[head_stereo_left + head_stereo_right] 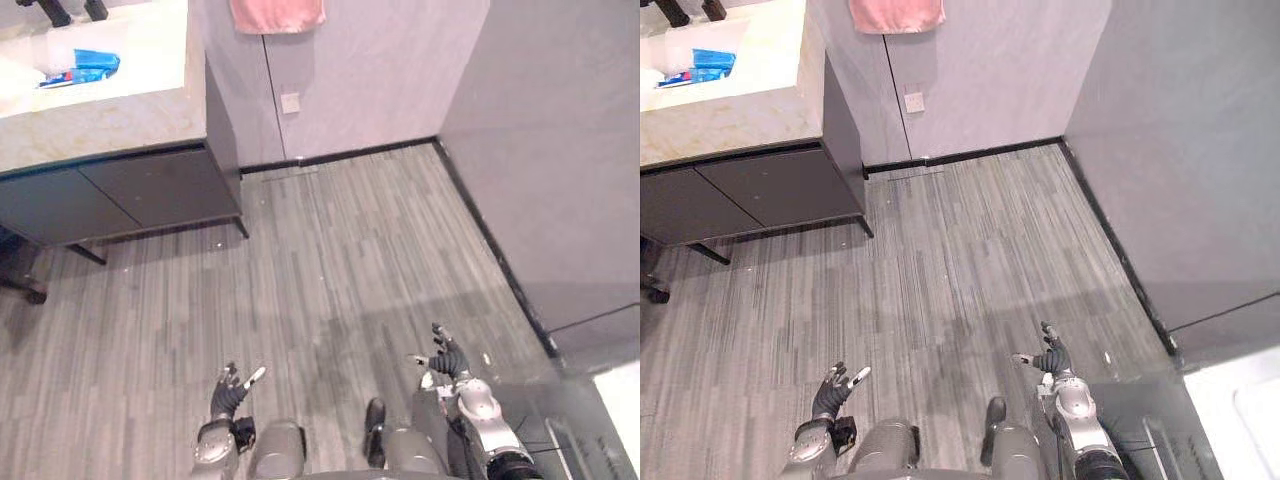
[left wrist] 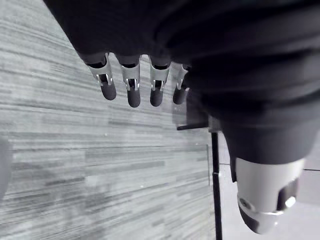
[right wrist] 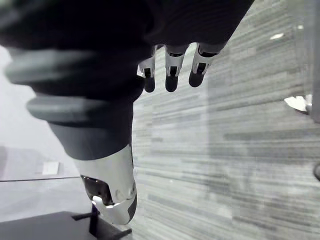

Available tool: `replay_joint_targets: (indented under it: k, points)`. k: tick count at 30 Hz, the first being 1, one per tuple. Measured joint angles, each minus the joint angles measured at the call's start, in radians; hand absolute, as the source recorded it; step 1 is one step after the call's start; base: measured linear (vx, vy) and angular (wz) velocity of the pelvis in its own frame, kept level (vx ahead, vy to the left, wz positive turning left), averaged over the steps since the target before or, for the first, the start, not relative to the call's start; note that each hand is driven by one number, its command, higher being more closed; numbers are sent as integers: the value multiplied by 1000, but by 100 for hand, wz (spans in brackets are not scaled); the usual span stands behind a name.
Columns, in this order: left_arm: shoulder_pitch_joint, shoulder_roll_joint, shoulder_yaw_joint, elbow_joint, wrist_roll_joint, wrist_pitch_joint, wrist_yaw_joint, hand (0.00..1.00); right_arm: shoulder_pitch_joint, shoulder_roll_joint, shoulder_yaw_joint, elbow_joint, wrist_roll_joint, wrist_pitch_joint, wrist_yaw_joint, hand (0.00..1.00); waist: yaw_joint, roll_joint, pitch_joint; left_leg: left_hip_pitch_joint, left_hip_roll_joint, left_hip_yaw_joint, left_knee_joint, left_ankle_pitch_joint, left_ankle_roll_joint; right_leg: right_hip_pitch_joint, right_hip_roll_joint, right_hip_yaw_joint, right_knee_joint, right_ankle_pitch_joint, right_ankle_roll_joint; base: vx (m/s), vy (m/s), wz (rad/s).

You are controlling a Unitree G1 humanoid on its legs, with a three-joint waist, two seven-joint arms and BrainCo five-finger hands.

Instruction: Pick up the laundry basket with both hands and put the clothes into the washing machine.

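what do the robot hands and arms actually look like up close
Each arm is silver-grey with rounded metal segments. The left robot hand and the right robot hand look alike: a dark ribbed cover wraps the back and wrist, slim silver fingers with rounded dark tips stand in a row, and a thicker silver thumb sits apart.

Grey plank floor (image 1: 350, 260) with fine darker streaks, pink cloth towel (image 1: 277, 14), beige marbled stone countertop (image 1: 100, 120), dark grey cabinet doors (image 1: 120, 195), blue flat packet (image 1: 85, 68), black skirting strip (image 1: 340, 155), left hand (image 1: 228, 393) and right hand (image 1: 447, 357) are silver with dark fingertips.
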Motion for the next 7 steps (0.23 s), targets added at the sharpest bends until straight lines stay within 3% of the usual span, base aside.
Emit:
replay_joint_targets:
  k: [2, 3, 4, 7]
  points:
    - [-17, 6, 0, 0, 11, 0, 0, 0, 3, -2, -24, 0, 0, -1, 0, 0, 0, 5, -1, -2, -1, 1, -246, 19, -26, 29, -14, -35, -12, -2, 11, 187, 78, 41]
    - [-21, 9, -5, -1, 30, 0, 0, 0, 15, -13, -34, 0, -1, -2, 0, 0, -3, 20, -7, 14, 1, 1, -415, 168, -51, 54, -13, -49, -12, -25, 52, 220, 147, 42]
    - [-20, 10, -10, 1, 35, 0, -1, 0, 20, -20, -37, 3, -1, -3, -1, 0, -1, 34, -9, 18, 10, -1, -437, 199, -28, 68, -2, -47, -12, -38, 69, 220, 178, 40]
    - [-8, 37, -11, 1, 38, 0, -1, 0, 40, 13, -37, 2, -4, -2, 2, 0, 5, 2, -26, 68, -43, 3, -507, 197, -15, 85, -46, -39, -11, -53, 93, 123, 149, 23]
